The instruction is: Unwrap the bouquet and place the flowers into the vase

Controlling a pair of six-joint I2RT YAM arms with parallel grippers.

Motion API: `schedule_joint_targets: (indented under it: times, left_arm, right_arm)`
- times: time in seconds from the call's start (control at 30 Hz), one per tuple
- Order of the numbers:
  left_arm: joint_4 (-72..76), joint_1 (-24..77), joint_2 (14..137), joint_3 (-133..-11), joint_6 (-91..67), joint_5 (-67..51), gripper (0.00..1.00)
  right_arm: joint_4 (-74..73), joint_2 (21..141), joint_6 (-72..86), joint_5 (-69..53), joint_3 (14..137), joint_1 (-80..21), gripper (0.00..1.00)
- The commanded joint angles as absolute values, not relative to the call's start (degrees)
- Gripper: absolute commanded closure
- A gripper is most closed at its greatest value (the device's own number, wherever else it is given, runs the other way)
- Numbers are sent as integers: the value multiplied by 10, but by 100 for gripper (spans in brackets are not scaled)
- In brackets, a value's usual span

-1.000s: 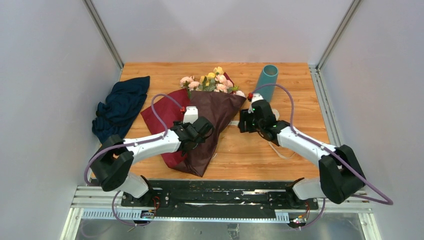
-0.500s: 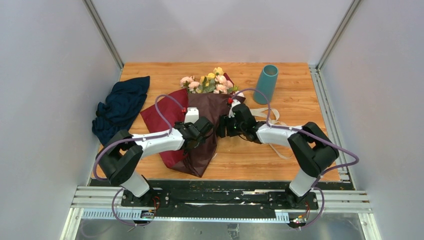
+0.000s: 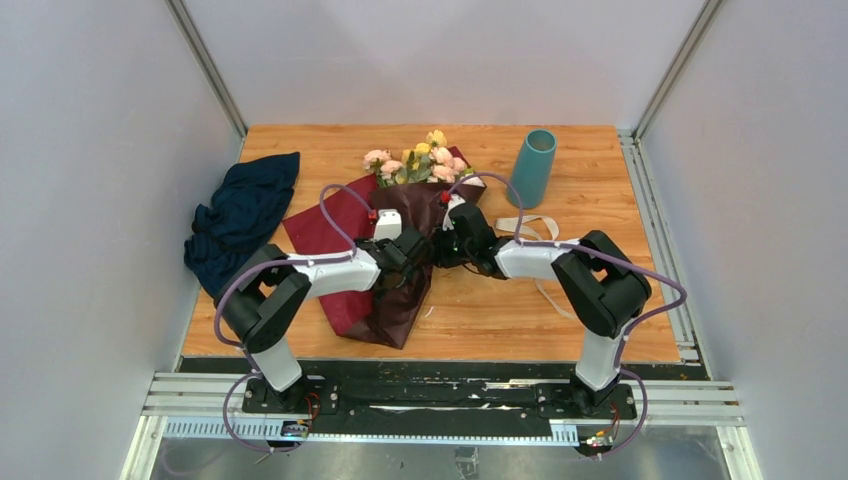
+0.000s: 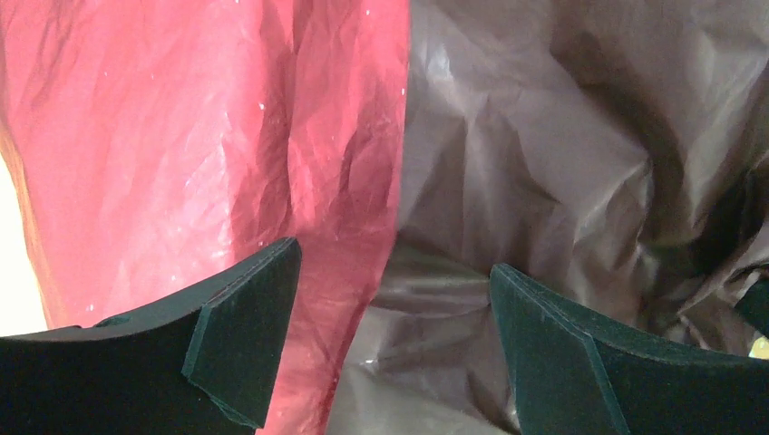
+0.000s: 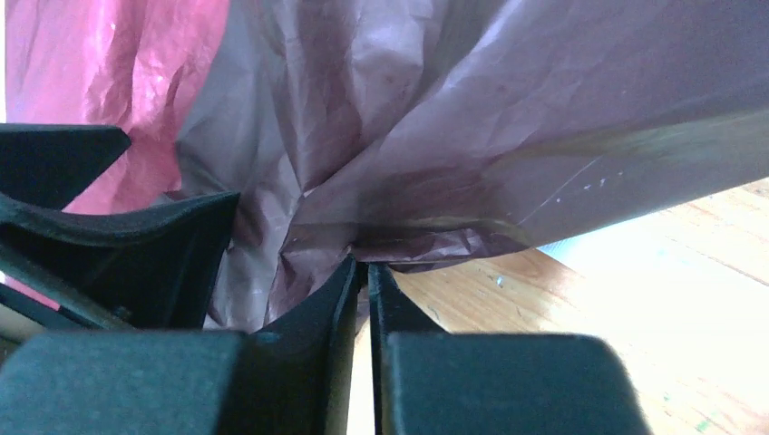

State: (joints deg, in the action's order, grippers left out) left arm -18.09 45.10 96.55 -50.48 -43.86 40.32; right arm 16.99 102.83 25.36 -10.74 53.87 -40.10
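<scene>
Bouquet [image 3: 395, 300] axis 12–6 o'clock, blooms [image 3: 420, 163] at 12 | vase [image 3: 534, 167] at 2, cloth [image 3: 240, 215] at 9 | left gripper [image 4: 392, 258] released, astride wrapper [image 5: 435, 136] | right gripper [image 5: 363, 265] clenched, apparently nipping wrapper edge

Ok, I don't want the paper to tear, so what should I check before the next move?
1. Grip: right hand shut on the wrapping paper edge: ok.
2. Free side: left hand open over the paper, holding nothing: ok.
3. Tie: ribbon off the wrapping, lying on the table: ok.
4. Target: vase upright, apart from both arms: ok.
5. Load: flowers with stems loose inside the paper: cannot tell, stems covered.
</scene>
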Motion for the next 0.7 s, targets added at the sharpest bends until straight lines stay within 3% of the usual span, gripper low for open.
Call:
schedule_joint_targets:
  times: [0.0,0.67]
  left_arm:
    - [-171,432,1012,-518,-420,385,14]
    - [-168,315,1081,-646,-354,334,15]
  right_arm:
    - [156,1059,254,-110,571,-408,93]
    - [88,1125,225,-156,726,-312,95]
